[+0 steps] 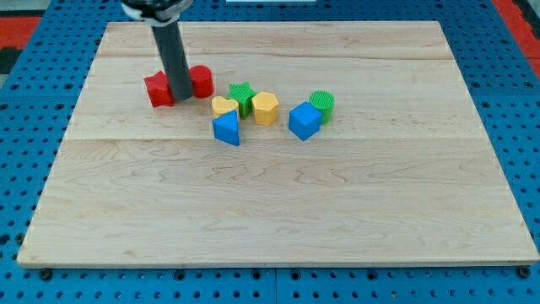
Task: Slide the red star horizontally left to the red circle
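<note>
- Camera view, nearest: a blue wedge-like block (226, 129) and a blue cube (305, 121) lie mid-surface (278, 219).
- Behind them sit a yellow heart (224, 105), yellow hexagon (265, 108), green star (242, 95) and green cylinder (321, 103).
- Farthest, the tool, a bare rod that grasps nothing, plants its tip (181, 100) between the left red block (158, 89) and right red block (201, 81), close against both.
- The rod partly obscures their shapes; the left one is the star.
- A clean push would start from its right side and run straight left, clear of the green star.
</note>
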